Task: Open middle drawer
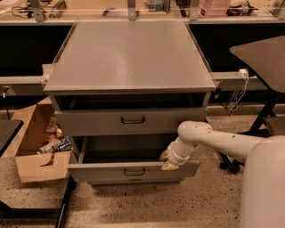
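Note:
The grey metal cabinet [129, 58] stands in the middle of the camera view. Its middle drawer [102, 171] is pulled out towards me, showing a dark empty inside, with a small dark bar handle [134, 171] at the centre of its front. My gripper [169, 162] rests on the top edge of that drawer front, right of the handle, at the end of my white arm [213, 138] reaching in from the right. The taller top drawer [89, 122] above stands slightly out. Only a thin strip of the lowest drawer [133, 181] shows beneath.
An open cardboard box [33, 147] with bits of rubbish stands on the speckled floor left of the cabinet. A dark table [260, 55] and its legs stand at the right. A long bench [133, 11] runs behind. My white body [262, 187] fills the lower right.

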Motion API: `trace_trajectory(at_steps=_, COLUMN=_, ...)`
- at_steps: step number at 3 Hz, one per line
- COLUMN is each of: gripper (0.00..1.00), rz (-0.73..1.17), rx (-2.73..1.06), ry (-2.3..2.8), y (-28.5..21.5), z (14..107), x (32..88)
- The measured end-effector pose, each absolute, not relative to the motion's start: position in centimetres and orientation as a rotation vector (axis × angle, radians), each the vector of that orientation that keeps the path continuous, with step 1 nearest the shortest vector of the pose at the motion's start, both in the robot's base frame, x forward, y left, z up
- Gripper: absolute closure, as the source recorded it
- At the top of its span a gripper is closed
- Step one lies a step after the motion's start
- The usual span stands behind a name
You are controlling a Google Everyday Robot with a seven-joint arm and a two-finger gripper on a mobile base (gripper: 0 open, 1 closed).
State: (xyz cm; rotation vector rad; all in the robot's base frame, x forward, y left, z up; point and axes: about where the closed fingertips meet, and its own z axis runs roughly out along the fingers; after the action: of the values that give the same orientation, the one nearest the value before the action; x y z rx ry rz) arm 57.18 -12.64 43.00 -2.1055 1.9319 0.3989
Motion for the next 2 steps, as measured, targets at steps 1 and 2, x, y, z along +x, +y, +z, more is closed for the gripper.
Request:
trace_trajectory(at_steps=1, gripper=0.15, rz=0.399, rx=-2.106, ry=1.932, y=-12.64, z=43.0, x=57.18)
trace_trajectory(at_steps=2, gripper=0.0, rz=0.399, rx=-2.106, ry=1.932, y=-12.64, z=43.0, x=57.17)
